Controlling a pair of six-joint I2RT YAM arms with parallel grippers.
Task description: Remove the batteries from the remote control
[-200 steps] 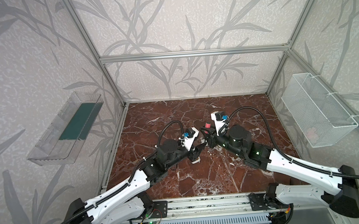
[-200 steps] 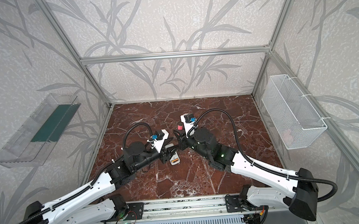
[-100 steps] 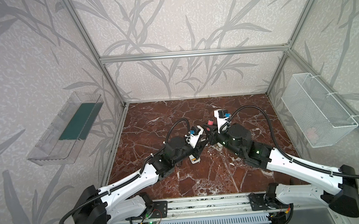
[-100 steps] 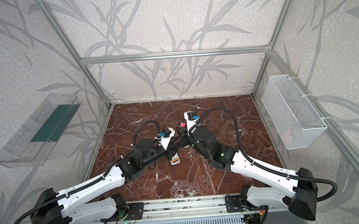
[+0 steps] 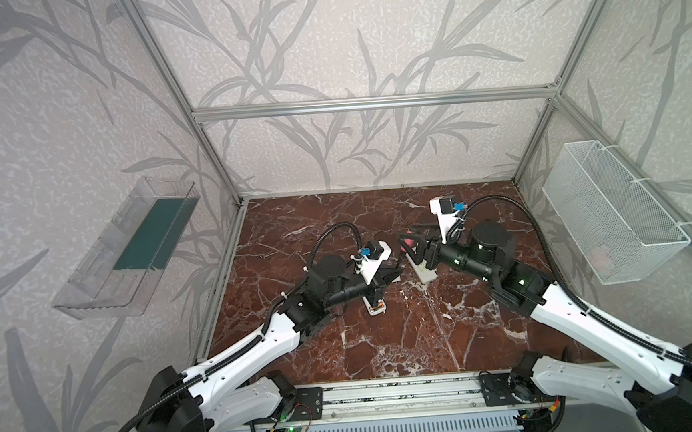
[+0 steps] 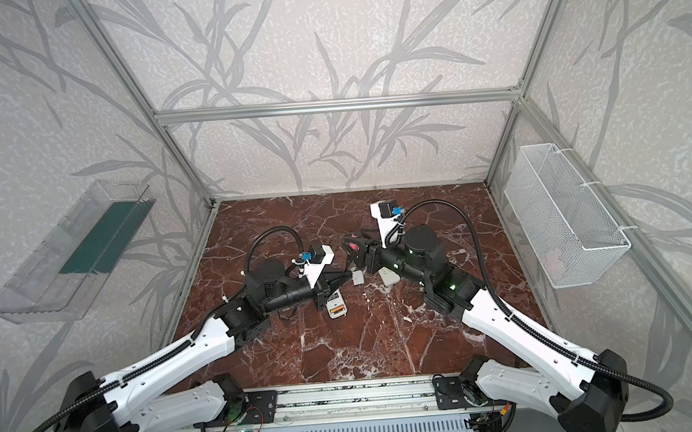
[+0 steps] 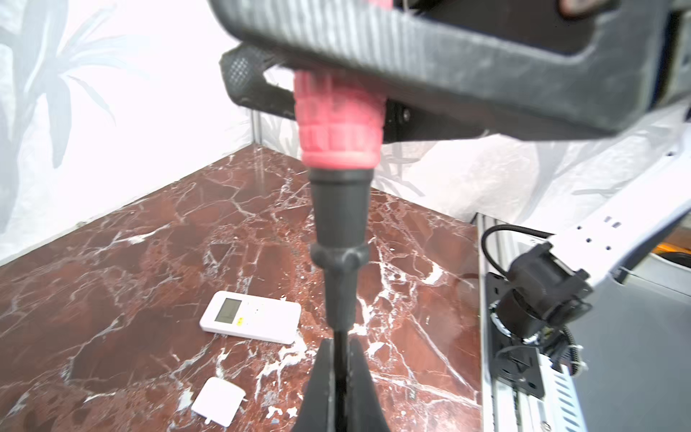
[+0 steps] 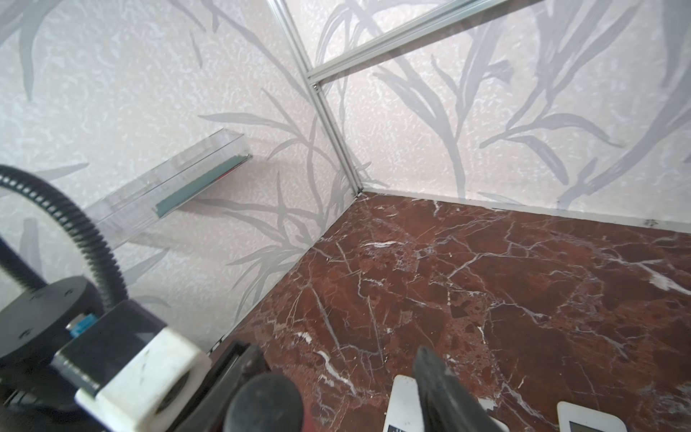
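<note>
Left pincer [image 7: 341, 346] clamped tight, right pincer [image 5: 408, 244] wide

Both top views look steeply down on the desk [image 5: 391, 347] from high above its near edge, facing the far edge — distant, sharing nearly everything. The left wrist camera sits close behind the left tool [image 7: 341, 349], facing the right edge; the right wrist camera, behind the right tool [image 8: 336, 374], faces the far left corner.
</note>
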